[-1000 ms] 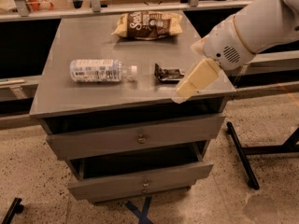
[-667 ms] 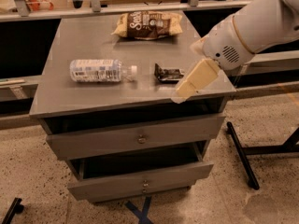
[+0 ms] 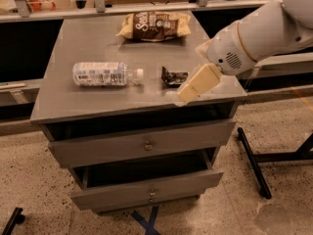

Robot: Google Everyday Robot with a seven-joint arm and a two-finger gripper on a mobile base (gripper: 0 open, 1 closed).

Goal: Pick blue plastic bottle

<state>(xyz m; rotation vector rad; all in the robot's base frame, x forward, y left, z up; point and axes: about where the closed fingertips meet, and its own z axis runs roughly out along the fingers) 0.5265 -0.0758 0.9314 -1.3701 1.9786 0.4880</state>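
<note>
Nothing on the surface has shifted in the last second. My tool still hovers over the front right of the surface, spread or pressed together I cannot tell. Just behind it is the black packet. Left of that the blue plastic bottle lies on its side, untouched. The snack bag sits farthest back. The reach is all still ahead of me.

Far side of the cabinet top: white lettering on the brown snack bag opens with an "S", the rest illegible. Print on the blue plastic bottle label is unreadable. My gripper hangs over the near right corner.
</note>
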